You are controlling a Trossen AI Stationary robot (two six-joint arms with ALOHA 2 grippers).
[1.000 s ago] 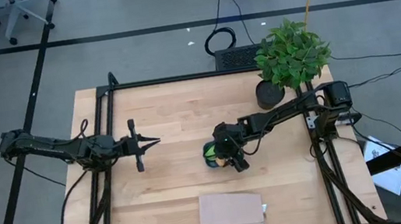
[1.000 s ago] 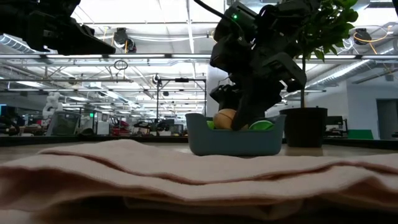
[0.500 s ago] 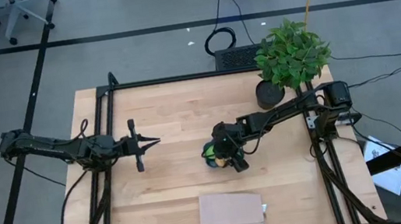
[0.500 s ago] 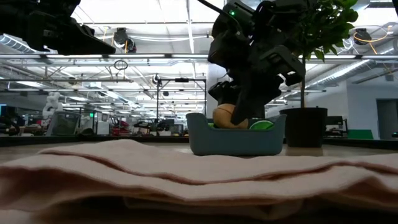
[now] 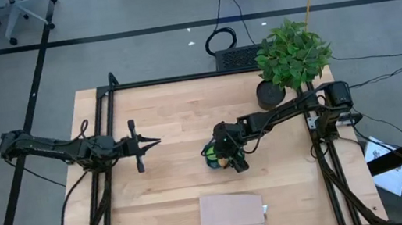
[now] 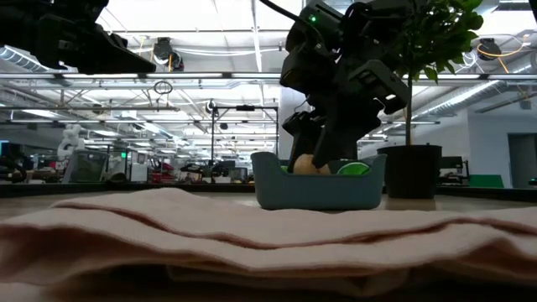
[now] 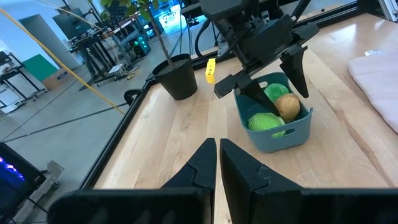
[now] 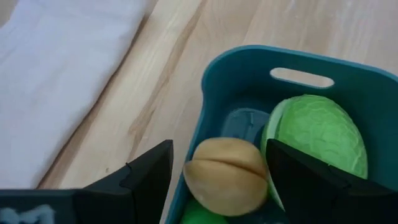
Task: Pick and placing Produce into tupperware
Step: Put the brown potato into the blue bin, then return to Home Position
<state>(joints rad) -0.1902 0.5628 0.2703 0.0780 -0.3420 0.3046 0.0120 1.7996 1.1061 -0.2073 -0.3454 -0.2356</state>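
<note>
One tupperware [image 7: 273,127]; three produce pieces [image 7: 287,106] inside; one potted plant [image 5: 292,56]; one folded cloth [image 5: 232,211]; two arms

**Robotics lab, wide open floor**

A wooden table [image 5: 171,124] in a black metal frame [image 5: 105,102] stands on grey floor [image 5: 138,54] marked with dark tape lines; cables [image 5: 219,15] trail off its far edge. Beyond the table stretch ceiling light strips [image 6: 193,50], pipework and rows of equipment benches [image 6: 126,168]. An office chair base [image 5: 22,15] sits nearby.

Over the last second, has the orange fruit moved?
Yes. In the low view the orange fruit has sunk lower against the container rim, between the right end effector's open fingers.
</note>
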